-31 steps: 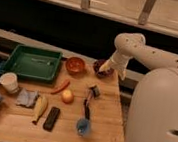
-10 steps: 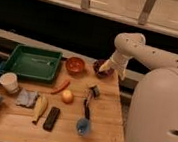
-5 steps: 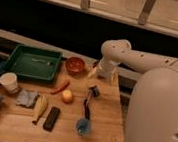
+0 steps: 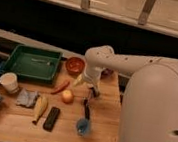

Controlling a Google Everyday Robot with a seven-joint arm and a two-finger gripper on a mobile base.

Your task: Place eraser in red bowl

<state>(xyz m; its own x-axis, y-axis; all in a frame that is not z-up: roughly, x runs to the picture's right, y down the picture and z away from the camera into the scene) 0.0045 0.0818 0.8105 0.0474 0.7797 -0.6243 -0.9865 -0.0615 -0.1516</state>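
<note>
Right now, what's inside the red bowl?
Nothing shows inside the red bowl, though its near rim hides a little. The eraser lies on the table by the banana. The gripper hangs just beside the bowl.

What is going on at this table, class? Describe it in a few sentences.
A robot arm reaches over the wooden table from the right. Its pincer hangs close to the red bowl, on the side nearer the camera. The eraser lies flat near the front edge beside the banana, well apart from the pincer. It is not yet in the bowl, so the job is still to be done.
</note>
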